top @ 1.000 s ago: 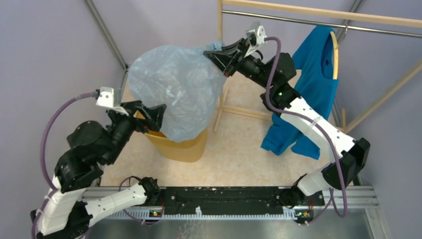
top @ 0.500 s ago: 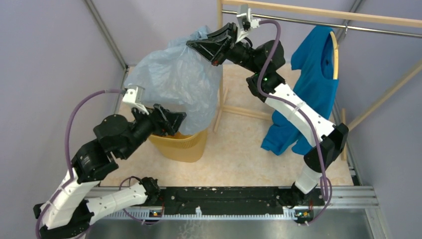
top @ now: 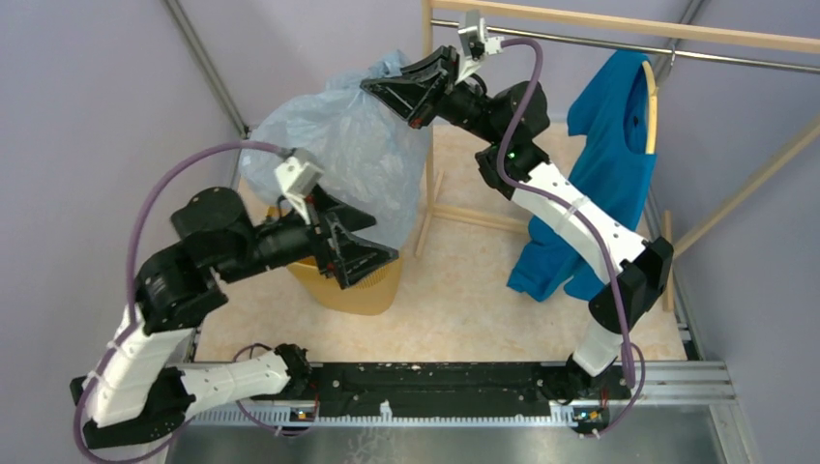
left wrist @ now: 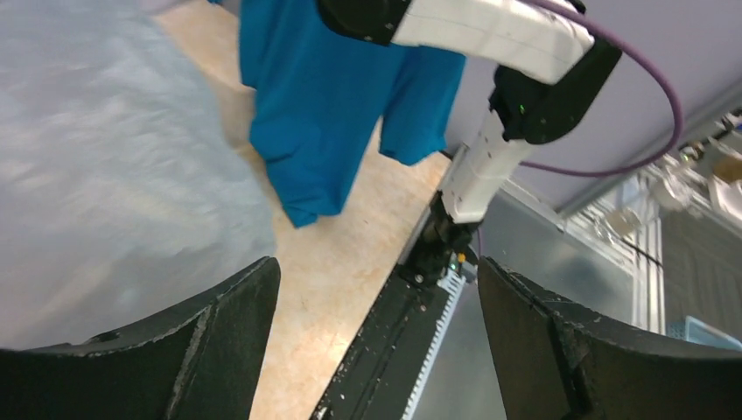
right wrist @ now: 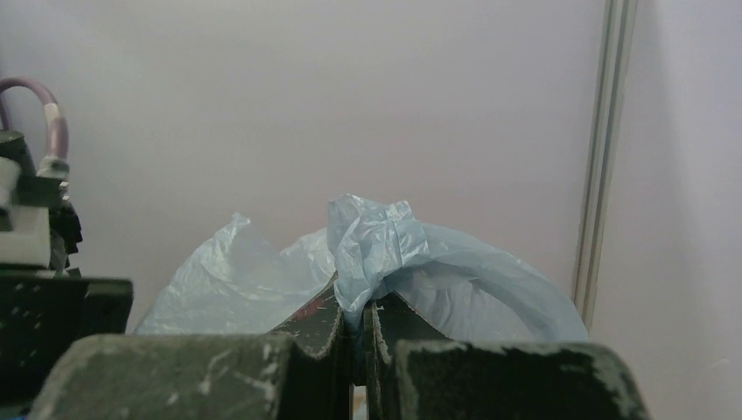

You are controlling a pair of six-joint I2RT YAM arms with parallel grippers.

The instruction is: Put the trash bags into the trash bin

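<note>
My released left tool (top: 375,240) is swinging to the bag's (top: 338,159) five o'clock above the bin (top: 372,290), probably to tuck it in, while my right tool (top: 377,92) is clenching its top.

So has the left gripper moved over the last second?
Yes. Seen from above, the left gripper has swung rightward across the trash bin, from its left rim to its right side, jaws open.

Trash bag (top: 338,164) hangs over trash bin (top: 375,295) (floor (top: 464,290) beside passable).
</note>
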